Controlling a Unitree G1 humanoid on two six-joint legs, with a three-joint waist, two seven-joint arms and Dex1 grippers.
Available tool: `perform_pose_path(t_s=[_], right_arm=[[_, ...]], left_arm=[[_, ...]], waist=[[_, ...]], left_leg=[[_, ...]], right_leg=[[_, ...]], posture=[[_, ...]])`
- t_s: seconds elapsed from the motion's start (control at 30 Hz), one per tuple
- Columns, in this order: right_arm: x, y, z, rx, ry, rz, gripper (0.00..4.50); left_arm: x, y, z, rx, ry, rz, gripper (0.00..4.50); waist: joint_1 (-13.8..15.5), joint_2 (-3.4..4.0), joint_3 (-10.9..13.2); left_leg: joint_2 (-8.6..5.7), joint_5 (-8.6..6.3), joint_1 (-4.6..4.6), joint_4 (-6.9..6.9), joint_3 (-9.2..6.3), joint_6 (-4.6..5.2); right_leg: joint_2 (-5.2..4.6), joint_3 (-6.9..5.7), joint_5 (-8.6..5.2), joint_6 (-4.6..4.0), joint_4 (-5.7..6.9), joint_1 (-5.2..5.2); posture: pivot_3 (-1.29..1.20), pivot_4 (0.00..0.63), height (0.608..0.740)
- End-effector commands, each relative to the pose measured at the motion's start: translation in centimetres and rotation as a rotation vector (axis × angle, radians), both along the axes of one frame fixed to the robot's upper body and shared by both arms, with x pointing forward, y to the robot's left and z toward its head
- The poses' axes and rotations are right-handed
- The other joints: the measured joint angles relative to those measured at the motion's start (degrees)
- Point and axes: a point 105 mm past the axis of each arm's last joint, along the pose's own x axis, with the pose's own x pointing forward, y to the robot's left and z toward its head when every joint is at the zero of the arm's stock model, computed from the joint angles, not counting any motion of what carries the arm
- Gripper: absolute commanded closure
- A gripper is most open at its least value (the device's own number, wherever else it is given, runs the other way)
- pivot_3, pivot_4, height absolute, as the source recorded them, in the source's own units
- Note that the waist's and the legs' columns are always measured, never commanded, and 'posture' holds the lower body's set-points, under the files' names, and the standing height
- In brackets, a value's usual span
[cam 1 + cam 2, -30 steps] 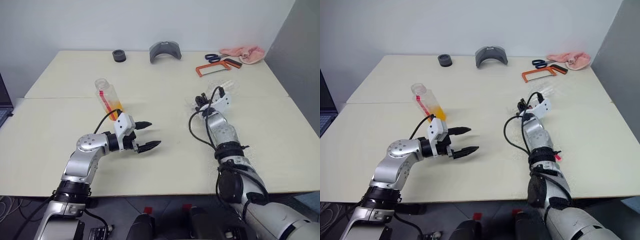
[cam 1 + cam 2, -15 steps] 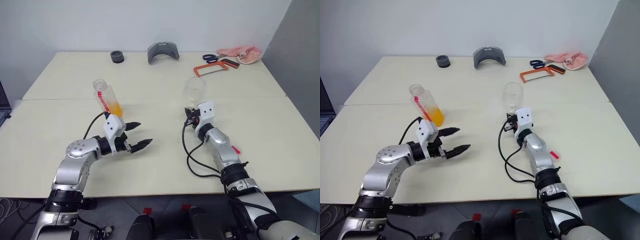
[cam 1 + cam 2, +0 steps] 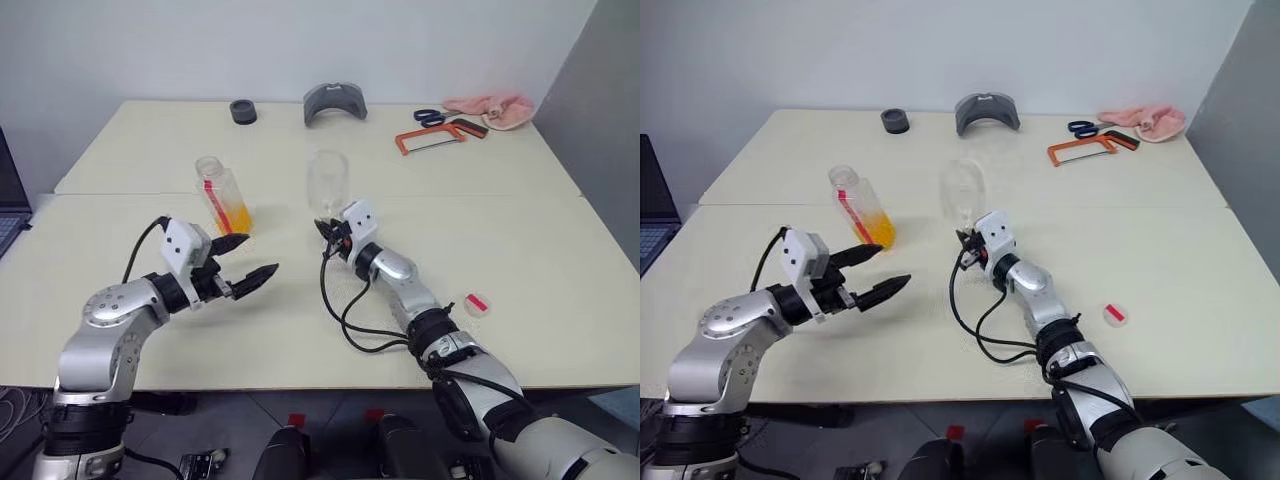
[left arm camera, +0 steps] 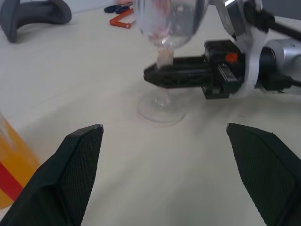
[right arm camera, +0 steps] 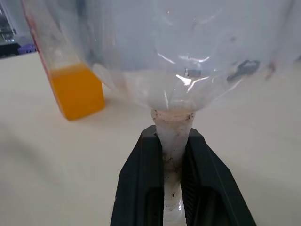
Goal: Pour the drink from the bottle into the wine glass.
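Note:
The bottle stands uncapped on the table's left half, upright, with orange drink in its lower part. My left gripper hangs open just in front of the bottle and holds nothing; its fingers point toward the glass. The clear wine glass stands upright near the table's middle, to the right of the bottle. My right gripper is shut on its stem, just under the bowl. The glass's round foot is down at the tabletop. The bowl looks empty.
A white cap marked red lies on the table at the right. Along the far edge are a black ring, a grey curved piece, an orange hacksaw, scissors and a pink cloth. A laptop sits at the left.
My right gripper has carried the wine glass leftward from the right side to the table's middle, near the bottle. The open left gripper has drawn back to the left. The bottle has stayed put.

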Motion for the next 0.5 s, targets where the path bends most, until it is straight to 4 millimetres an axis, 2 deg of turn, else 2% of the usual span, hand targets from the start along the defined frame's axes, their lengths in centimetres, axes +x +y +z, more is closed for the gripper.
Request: perform_pose_path(t_s=[0.03,0.3,0.33,0.43,0.5], right_arm=[[0.2,0.4,1.6,-0.019,-0.085,0.010,4.32],[0.2,0.0,0.9,-0.008,-0.055,0.011,4.32],[0.3,-0.1,0.9,-0.003,-0.053,0.011,3.60],[0.2,0.0,0.9,0.001,-0.054,0.017,2.74],[0.2,0.0,0.9,0.000,-0.053,0.022,2.01]], left_arm=[[-0.4,-0.2,2.0,0.007,-0.066,-0.011,0.00],[-0.4,-0.1,3.0,0.014,-0.097,-0.012,0.00],[-0.4,-0.1,3.2,0.015,-0.102,-0.011,0.00],[-0.3,0.1,3.4,0.018,-0.114,-0.010,0.00],[-0.3,0.1,3.5,0.019,-0.118,-0.012,0.00]], waist=[[-0.05,0.00,0.00],[-0.27,0.00,0.00],[-0.27,0.00,0.00],[-0.27,0.00,0.00],[-0.34,0.00,0.00]], left_leg=[[0.02,0.00,0.01,-0.01,0.01,0.00],[0.03,0.00,0.02,-0.01,0.00,0.00],[0.04,0.00,0.02,-0.01,0.00,0.00],[0.04,0.00,0.01,-0.01,0.00,0.00],[0.03,0.00,0.02,-0.01,0.01,0.00]], right_leg=[[0.01,0.00,0.00,0.00,0.01,0.00],[0.05,0.00,0.00,0.00,0.01,0.00],[0.05,0.00,0.00,0.00,0.01,0.00],[0.05,-0.01,0.00,0.00,0.01,0.00],[0.05,0.00,0.00,0.00,0.01,0.00]], posture=[[0.00,0.150,0.740],[0.00,0.150,0.740],[0.00,0.150,0.740],[0.00,0.150,0.740],[0.00,0.150,0.740]])
